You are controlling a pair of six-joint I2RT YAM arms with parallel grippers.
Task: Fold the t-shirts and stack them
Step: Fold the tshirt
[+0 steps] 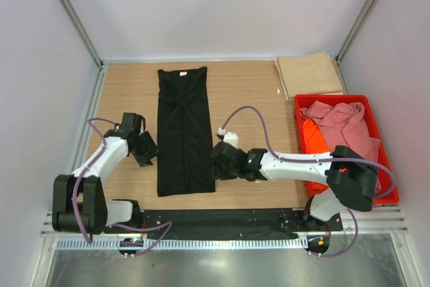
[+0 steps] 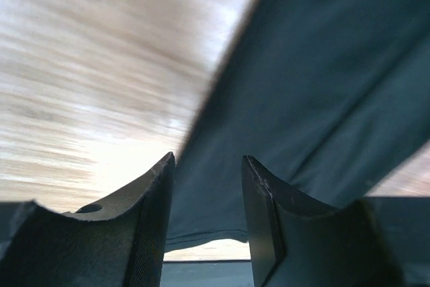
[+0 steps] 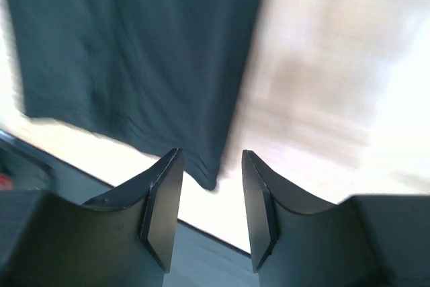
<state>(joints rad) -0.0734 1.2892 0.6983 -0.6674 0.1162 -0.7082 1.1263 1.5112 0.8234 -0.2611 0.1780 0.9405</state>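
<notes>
Top external: soft black t-shirt (image 1: 185, 132), a long narrow rectangle with its collar label (image 1: 181, 72) unreadable, lies on the wood-grain surface (image 1: 248, 92). The left claw (image 1: 146, 150) and right claw (image 1: 218, 163) each stand apart, empty.

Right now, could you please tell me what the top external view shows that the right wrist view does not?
Only the top view: the left gripper, the folded tan shirt, and the red crate holding a pink shirt and an orange shirt. Only the right wrist view: the open, empty fingers of the right gripper close up, with the black shirt corner ahead. Both: the black shirt lying on the wooden table.
</notes>
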